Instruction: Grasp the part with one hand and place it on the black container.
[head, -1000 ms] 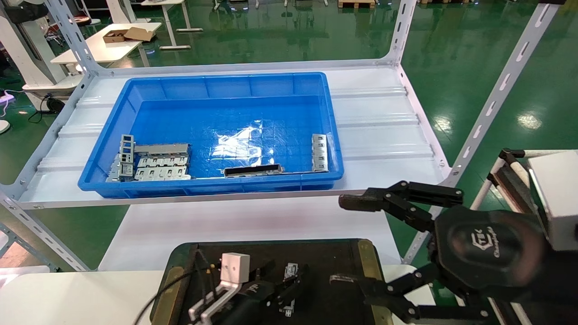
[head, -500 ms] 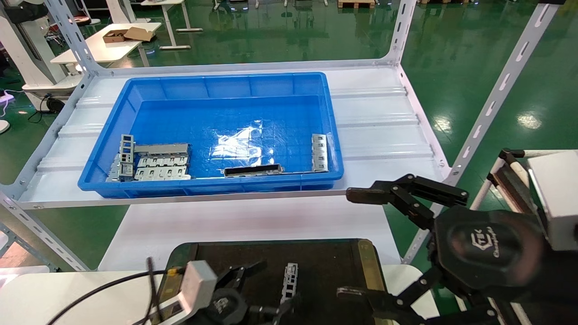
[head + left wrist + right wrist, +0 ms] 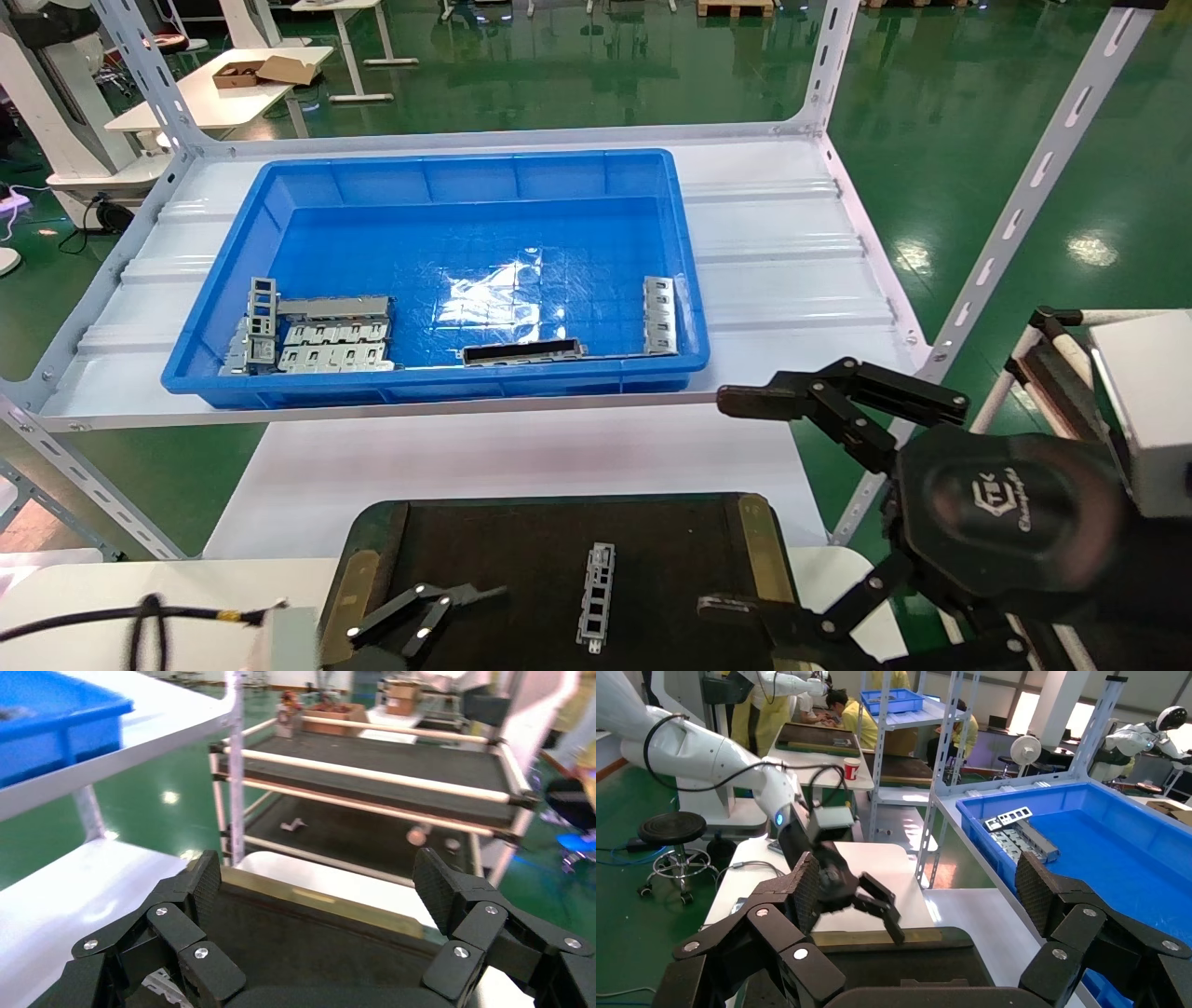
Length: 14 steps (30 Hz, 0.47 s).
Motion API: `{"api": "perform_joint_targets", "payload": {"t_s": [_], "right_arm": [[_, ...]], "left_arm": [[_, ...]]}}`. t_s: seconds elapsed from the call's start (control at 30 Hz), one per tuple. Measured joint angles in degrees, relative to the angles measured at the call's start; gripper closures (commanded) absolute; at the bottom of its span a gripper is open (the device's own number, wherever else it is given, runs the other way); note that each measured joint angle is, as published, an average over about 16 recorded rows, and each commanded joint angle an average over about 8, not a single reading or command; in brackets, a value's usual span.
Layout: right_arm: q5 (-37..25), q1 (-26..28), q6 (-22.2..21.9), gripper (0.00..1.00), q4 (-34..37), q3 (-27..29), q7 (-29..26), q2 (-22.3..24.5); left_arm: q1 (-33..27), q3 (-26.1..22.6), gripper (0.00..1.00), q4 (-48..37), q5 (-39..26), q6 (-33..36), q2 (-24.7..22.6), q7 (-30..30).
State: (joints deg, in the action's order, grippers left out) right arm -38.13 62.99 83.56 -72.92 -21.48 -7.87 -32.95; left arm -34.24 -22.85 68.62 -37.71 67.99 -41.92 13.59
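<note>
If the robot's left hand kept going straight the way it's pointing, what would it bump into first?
Probably the part lying on the black container. The open left hand points right across the tray toward it, though it may be high enough to pass over.

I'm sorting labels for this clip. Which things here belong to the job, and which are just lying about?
Job:
the part, lying on the black container
left pincer, open, empty, near the tray's left edge

Lying about:
blue bin on the shelf
grey plates in it
dark channel in it
right pincer, open, idle

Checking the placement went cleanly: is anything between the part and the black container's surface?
Nothing visible. The part lies flat on the black container, with the left gripper open beside it and the right gripper open at the tray's right.
</note>
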Motion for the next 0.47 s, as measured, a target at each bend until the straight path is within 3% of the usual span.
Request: {"api": "perform_joint_targets", "payload": {"t_s": [0.23,0.47], "right_arm": [[0.00,0.00,0.00,0.00,0.00,0.00,0.00,0.00],[0.00,0.00,0.00,0.00,0.00,-0.01,0.00,0.00]], "left_arm": [[-1.35,1.27,0.00,-0.58,1.57,7.01,3.85,1.32],[-1.75,2.00,0.00,-0.32,2.59,9.32,5.40,1.57]]}}
